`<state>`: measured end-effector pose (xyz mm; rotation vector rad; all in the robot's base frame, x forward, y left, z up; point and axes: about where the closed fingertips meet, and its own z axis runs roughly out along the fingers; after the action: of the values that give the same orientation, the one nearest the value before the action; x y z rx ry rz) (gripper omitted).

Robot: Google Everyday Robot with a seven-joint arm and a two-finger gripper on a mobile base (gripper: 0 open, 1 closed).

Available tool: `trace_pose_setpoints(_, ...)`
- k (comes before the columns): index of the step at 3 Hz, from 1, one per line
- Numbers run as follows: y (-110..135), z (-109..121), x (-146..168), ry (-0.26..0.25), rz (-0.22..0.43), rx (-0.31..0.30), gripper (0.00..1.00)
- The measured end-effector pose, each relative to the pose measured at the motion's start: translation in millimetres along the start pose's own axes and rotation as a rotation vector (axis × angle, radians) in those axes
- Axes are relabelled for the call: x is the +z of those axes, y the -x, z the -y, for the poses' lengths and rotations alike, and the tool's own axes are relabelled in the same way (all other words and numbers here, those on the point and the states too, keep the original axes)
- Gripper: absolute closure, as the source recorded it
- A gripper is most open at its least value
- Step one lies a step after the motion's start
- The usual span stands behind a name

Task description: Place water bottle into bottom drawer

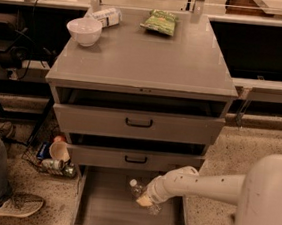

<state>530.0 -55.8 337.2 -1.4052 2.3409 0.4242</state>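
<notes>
The bottom drawer [105,209] is pulled open at the foot of the grey cabinet, its flat grey floor in view. My arm reaches in from the right, and my gripper [144,200] is low inside the drawer at its right middle. The water bottle [136,188], clear with a white cap, is tilted with its cap pointing up and left, its lower body at the gripper. I cannot tell whether it rests on the drawer floor.
On the cabinet top [146,60] are a white bowl [84,30], a white packet [105,16] and a green snack bag [160,22]. Two upper drawers with black handles [139,123] stand slightly open. A person's leg and shoe [2,190] and floor clutter [55,158] are at the left.
</notes>
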Motion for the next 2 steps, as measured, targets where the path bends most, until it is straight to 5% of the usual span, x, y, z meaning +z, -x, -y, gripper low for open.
trace_pose_setpoints(2, -12, 4, 81, 0.035, 0.0, -0.058, 1.0)
